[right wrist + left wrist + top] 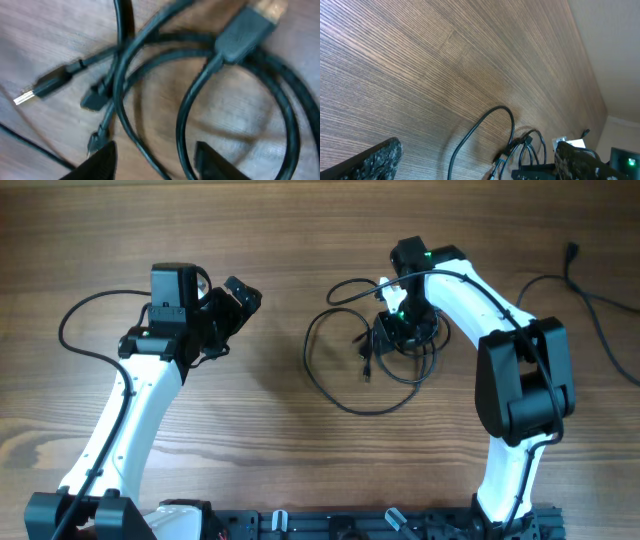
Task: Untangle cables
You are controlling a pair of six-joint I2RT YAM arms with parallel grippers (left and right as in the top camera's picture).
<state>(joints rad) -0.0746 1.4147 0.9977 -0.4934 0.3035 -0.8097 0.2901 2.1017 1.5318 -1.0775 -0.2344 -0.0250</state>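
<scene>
Some separated, far right; other cables point(366, 366) lie overlapped in coils, centre-right of bench point(250, 240). (AK)
Agreed. Right tool point(155, 160) half open, empty, over them; left tool point(232, 315) wide, empty, well apart. Untangling the coils remains. (BL)

Bench point(300, 240): mid-brown wood, fine straight grain, darker streaks.
Cables point(239, 36): black throughout, slight gloss.
Small plug tip point(22, 97): bright silver.
Larger plug point(250, 25): dark grey-black body, pale gold metal end.
Left arm point(130, 420), right arm point(480, 295): white shells, black joints, black wiring.
Wrist light point(428, 252) on right arm: green.
Left gripper point(243, 293): black; jaws grey-speckled in wrist view.
Right gripper point(156, 162): jaws plain black.
Wall point(615, 50): cream.
</scene>
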